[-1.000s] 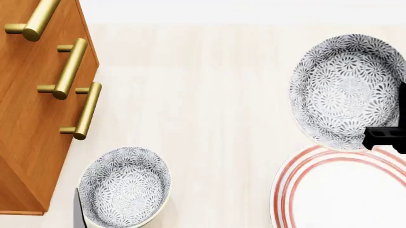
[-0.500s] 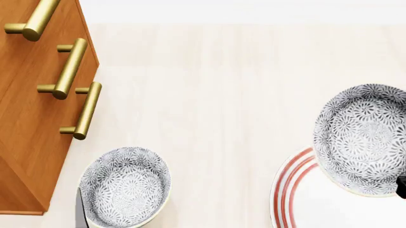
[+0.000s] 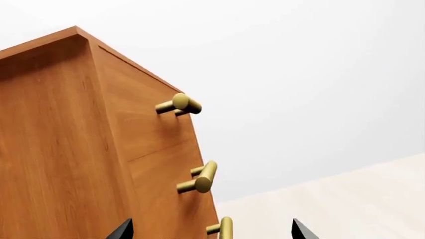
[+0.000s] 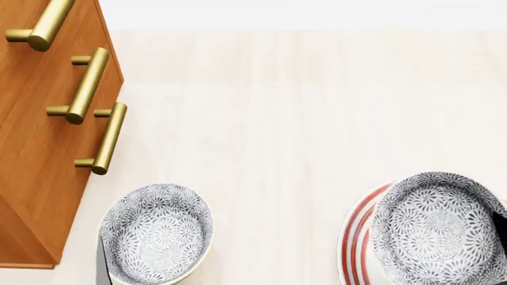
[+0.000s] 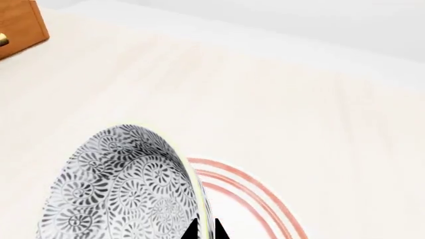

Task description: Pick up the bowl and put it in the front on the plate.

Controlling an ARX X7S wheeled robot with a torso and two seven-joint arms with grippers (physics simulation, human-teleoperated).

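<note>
The bowl (image 4: 440, 228), white with a grey-blue floral pattern, is over the plate (image 4: 357, 237) at the head view's lower right and hides most of it. My right gripper (image 5: 204, 230) is shut on the bowl's (image 5: 119, 189) rim, one fingertip inside and one outside. The plate's red rings (image 5: 259, 194) show beside it. Whether the bowl touches the plate I cannot tell. In the head view only a dark bit of the right gripper (image 4: 500, 222) shows at the edge. My left gripper (image 3: 212, 231) is open and holds nothing; it faces the cabinet.
A wooden cabinet (image 4: 40, 148) with brass bar handles (image 4: 85, 86) stands at the left; its handles (image 3: 199, 179) are close in front of the left gripper. A second patterned bowl (image 4: 157, 231) sits on the pale counter (image 4: 262, 130) near the cabinet's front corner.
The right gripper has carried the bowl from the back right toward the front, so it now lies over the plate. The other bowl and the cabinet have not moved.
</note>
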